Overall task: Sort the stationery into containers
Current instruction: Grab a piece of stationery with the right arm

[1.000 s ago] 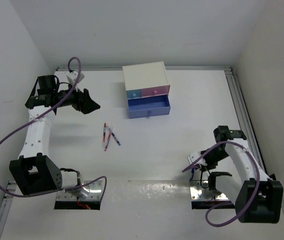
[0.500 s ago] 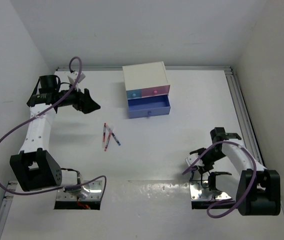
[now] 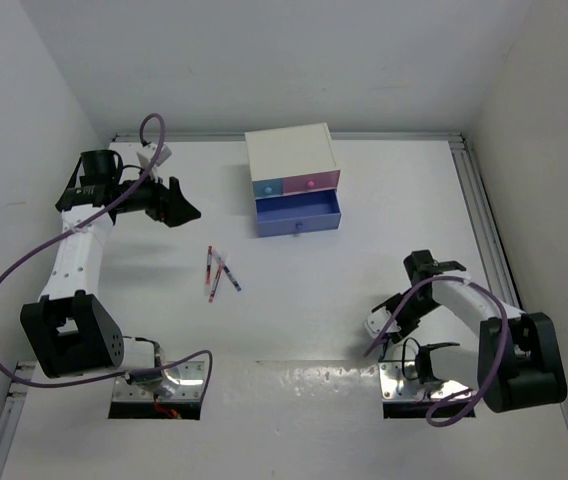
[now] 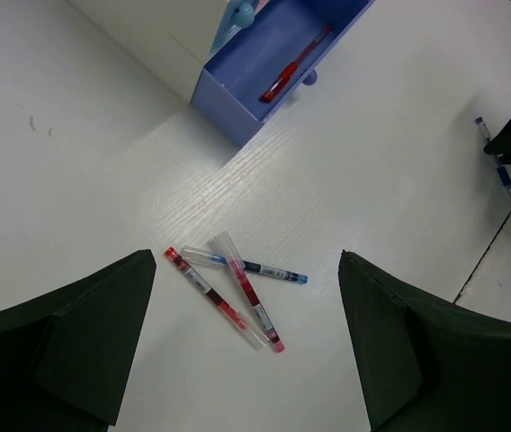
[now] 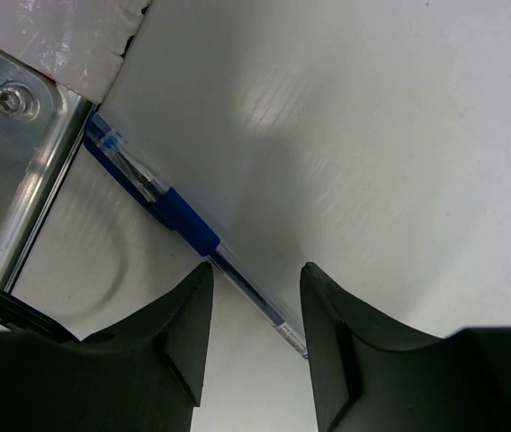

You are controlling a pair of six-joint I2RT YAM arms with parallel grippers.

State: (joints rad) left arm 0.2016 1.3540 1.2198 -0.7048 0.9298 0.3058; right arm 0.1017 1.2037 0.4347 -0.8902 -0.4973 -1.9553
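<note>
My right claw (image 5: 255, 267) hung low over the white tabletop (image 5: 399, 108). Its two black fingers (image 5: 179, 346) were parted and stood on either side of a thin, clear-barrelled blue pen (image 5: 167, 209) with a dark-blue grip. The claw was released, not clamped on anything. The pen lay flat on the tabletop, its capped end against the edge of the shiny metal base plate (image 5: 8, 117) at the near side. Whether a finger grazed its writing tip I could not tell.

My left claw (image 3: 184, 210) was spread wide and grasped nothing, hovering at the far left, well apart from the stationery. Three thin pens lay in a small heap near the middle of the tabletop. The first red pen (image 4: 215, 298) and the second red pen (image 4: 251, 292) met at one end, and a slim blue-tipped pen (image 4: 273, 272) crossed the second.

The small white box-shaped cabinet (image 3: 290, 152) stood at the far middle. Its light-blue drawer (image 3: 266, 186) and pink drawer (image 3: 311, 183) sat shut side by side. The wide periwinkle-blue drawer (image 3: 319, 224) beneath them stood open, with a third red pen (image 4: 296, 61) lying inside.
</note>
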